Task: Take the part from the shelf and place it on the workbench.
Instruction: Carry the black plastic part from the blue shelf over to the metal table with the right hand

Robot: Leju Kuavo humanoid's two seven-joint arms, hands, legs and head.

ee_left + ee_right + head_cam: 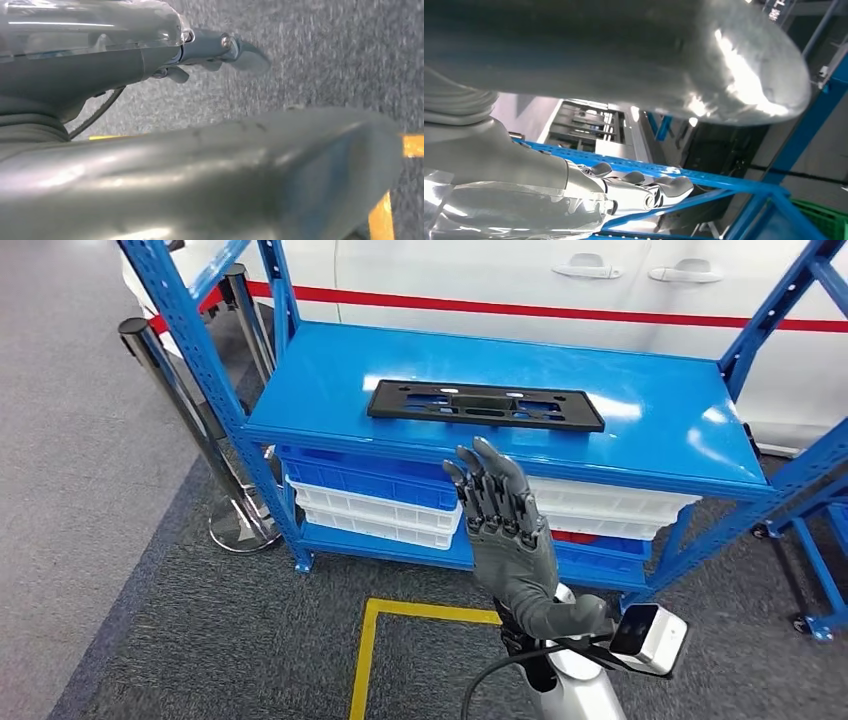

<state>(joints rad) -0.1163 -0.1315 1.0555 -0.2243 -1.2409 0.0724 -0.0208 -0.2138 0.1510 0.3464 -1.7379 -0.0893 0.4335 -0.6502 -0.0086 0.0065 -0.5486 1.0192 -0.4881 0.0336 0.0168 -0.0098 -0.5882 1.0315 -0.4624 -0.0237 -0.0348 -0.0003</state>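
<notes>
A flat black plastic part [485, 405] with several cut-outs lies on the top of the blue shelf [330, 370], near its front edge. My right hand [505, 530] is raised just in front of and below that edge, a little short of the part, with its fingers stretched out and nothing in it. In the right wrist view the same hand [624, 192] points its straight fingers [671, 186] toward blue shelf beams. My left hand [200, 165] hangs over grey carpet, its fingers [240, 50] extended and holding nothing.
Blue and white bins [375, 502] are stacked on the shelf's lower level. Blue uprights [190, 330] frame the shelf on both sides. Steel posts [175, 390] stand on the left, a white vehicle with a red barrier belt in front of it is behind, and a yellow floor line [365, 650] is near my feet.
</notes>
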